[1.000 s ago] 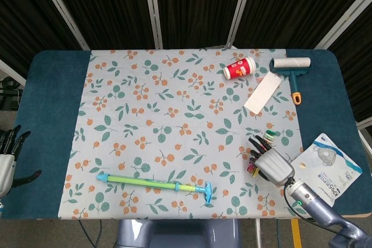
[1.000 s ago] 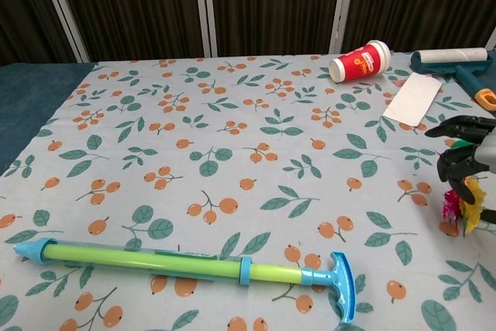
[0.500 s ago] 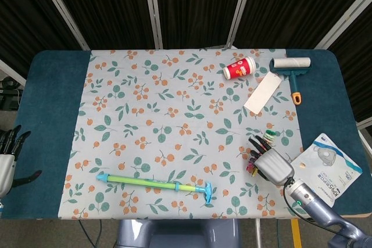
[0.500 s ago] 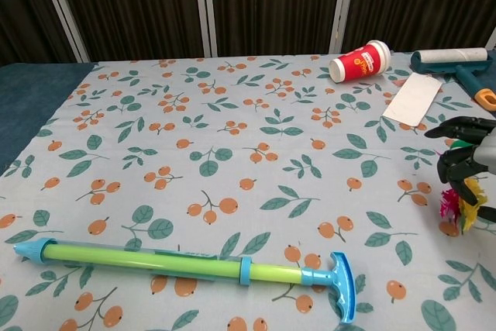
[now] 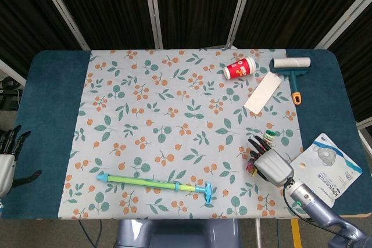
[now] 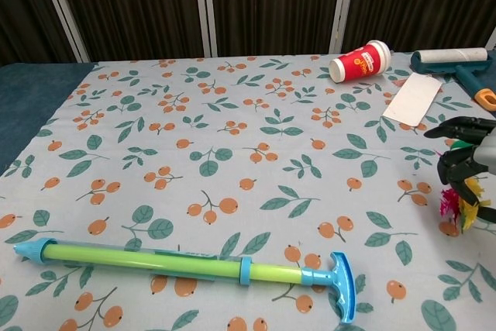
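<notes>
The fluffy pink and yellow toy (image 6: 456,211) lies on the flowery cloth (image 5: 174,114), right under the fingers of the right hand (image 5: 268,160). The dark fingers (image 6: 457,162) bend down over it. I cannot tell if they squeeze it or only touch it.

To grab it well, I think the fingers should go low, on both sides of the fluff, and close softly. The fluff is squishy, so it may slip out.

The left hand (image 5: 7,156) is far off at the table's edge, with fingers apart and nothing in it.

A red cup (image 5: 240,68) lies on its side, far ahead of the right hand. Its white lid is on, so what is inside is hidden. A clear packet (image 5: 325,169) sits just beside the right hand, on its outer side. It has a white mask in it.
</notes>
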Action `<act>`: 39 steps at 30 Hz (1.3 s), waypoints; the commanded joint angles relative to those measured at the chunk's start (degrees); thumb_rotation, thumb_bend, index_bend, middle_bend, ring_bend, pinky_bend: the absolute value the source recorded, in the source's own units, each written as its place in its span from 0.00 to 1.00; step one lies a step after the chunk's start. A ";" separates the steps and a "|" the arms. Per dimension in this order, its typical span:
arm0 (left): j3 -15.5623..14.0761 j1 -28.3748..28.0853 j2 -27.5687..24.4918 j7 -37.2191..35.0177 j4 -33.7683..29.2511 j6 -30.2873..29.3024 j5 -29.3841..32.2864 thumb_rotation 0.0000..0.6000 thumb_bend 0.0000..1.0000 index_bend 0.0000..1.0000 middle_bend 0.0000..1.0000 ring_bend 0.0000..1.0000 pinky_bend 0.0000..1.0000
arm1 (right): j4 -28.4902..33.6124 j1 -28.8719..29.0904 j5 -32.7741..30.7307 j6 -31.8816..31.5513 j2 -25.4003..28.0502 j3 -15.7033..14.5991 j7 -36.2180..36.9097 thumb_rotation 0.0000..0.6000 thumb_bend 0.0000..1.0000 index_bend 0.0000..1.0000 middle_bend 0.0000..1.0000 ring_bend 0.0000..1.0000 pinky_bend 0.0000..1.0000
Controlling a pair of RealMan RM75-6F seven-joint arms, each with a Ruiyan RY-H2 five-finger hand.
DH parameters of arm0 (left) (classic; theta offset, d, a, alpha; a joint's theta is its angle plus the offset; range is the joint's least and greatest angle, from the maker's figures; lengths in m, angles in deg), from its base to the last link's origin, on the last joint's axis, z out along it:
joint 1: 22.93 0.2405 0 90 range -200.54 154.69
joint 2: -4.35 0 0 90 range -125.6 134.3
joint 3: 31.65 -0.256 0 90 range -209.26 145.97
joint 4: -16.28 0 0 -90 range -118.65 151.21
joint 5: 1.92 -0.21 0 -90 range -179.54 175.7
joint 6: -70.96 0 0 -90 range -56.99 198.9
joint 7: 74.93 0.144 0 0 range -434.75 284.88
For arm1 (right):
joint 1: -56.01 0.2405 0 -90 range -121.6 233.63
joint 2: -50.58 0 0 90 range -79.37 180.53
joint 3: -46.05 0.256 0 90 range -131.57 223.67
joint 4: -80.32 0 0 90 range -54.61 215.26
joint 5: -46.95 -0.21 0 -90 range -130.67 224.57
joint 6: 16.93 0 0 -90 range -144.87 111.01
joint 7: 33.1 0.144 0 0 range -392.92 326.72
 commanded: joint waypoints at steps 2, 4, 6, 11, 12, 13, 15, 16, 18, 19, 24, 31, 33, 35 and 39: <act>-0.01 -0.01 -0.03 -0.06 -0.04 0.04 0.01 0.92 0.15 0.11 0.00 0.00 0.00 | 0.79 -0.09 -0.16 -0.93 0.49 0.43 0.13 1.00 0.33 0.62 0.35 0.01 0.00; -0.01 -0.02 -0.04 -0.07 -0.02 0.06 0.02 0.92 0.14 0.11 0.00 0.00 0.00 | 1.15 -0.12 -0.31 -1.24 0.66 0.65 0.22 1.00 0.33 0.62 0.35 0.01 0.00; -0.01 -0.03 -0.05 -0.08 -0.03 0.08 0.01 0.92 0.14 0.11 0.00 0.00 0.00 | 1.59 -0.13 -0.48 -1.64 0.90 0.95 0.39 1.00 0.33 0.62 0.35 0.01 0.00; -0.02 -0.01 -0.05 -0.08 -0.03 0.06 0.01 0.92 0.14 0.11 0.00 0.00 0.00 | 3.09 -0.08 -1.32 -3.25 1.65 2.52 1.07 1.00 0.34 0.63 0.35 0.01 0.00; -0.02 -0.02 -0.05 -0.07 -0.04 0.06 0.00 0.92 0.14 0.11 0.00 0.00 0.00 | 3.46 -0.08 -1.64 -3.61 1.82 2.96 1.31 1.00 0.34 0.63 0.35 0.01 0.00; -0.01 -0.03 -0.05 -0.05 -0.06 0.06 0.00 0.92 0.14 0.11 0.00 0.00 0.00 | 3.81 -0.05 -2.00 -3.90 2.01 3.42 1.54 1.00 0.34 0.64 0.36 0.01 0.00; -0.02 -0.03 -0.05 -0.03 -0.06 0.07 0.00 0.92 0.14 0.11 0.00 0.00 0.00 | 4.44 0.02 -2.92 -4.65 2.52 4.65 1.90 1.00 0.34 0.64 0.36 0.01 0.00; -0.01 -0.02 -0.05 -0.03 -0.06 0.06 0.01 0.92 0.14 0.11 0.00 0.00 0.00 | 4.77 0.11 -3.48 -4.94 2.84 5.34 2.07 1.00 0.34 0.64 0.36 0.01 0.00; -0.01 -0.03 -0.06 -0.06 -0.05 0.07 0.01 0.93 0.14 0.11 0.00 0.00 0.00 | 5.30 0.16 -4.34 -5.28 3.21 6.22 2.55 1.00 0.34 0.65 0.36 0.01 0.00; -0.02 -0.03 -0.06 -0.06 -0.05 0.08 0.01 0.93 0.14 0.11 0.00 0.00 0.00 | 5.63 0.18 -4.94 -5.44 3.42 6.76 2.85 1.00 0.34 0.65 0.36 0.01 0.00; -0.03 -0.05 -0.09 -0.10 -0.08 0.13 -0.01 0.92 0.14 0.11 0.00 0.00 0.00 | 7.11 0.29 -8.66 -5.64 4.59 9.72 4.16 1.00 0.34 0.65 0.36 0.01 0.00; -0.04 -0.05 -0.09 -0.10 -0.08 0.14 -0.01 0.93 0.14 0.11 0.00 0.00 0.00 | 8.37 0.28 -13.51 -5.50 6.01 13.10 5.58 1.00 0.34 0.65 0.36 0.01 0.00; -0.05 -0.05 -0.09 -0.09 -0.07 0.14 0.00 0.93 0.14 0.11 0.00 0.00 0.00 | 8.20 0.22 -14.22 -5.58 6.07 13.56 5.60 1.00 0.34 0.65 0.36 0.01 0.00; -0.03 -0.06 -0.09 -0.05 -0.09 0.14 0.01 0.93 0.14 0.11 0.00 0.00 0.00 | 7.78 0.14 -15.18 -5.57 5.82 14.05 5.27 1.00 0.34 0.65 0.36 0.01 0.00; -0.05 -0.04 -0.09 -0.07 -0.10 0.10 -0.02 0.92 0.14 0.11 0.00 0.00 0.00 | 7.12 0.06 -16.20 -5.56 5.20 14.49 4.78 1.00 0.35 0.65 0.36 0.01 0.00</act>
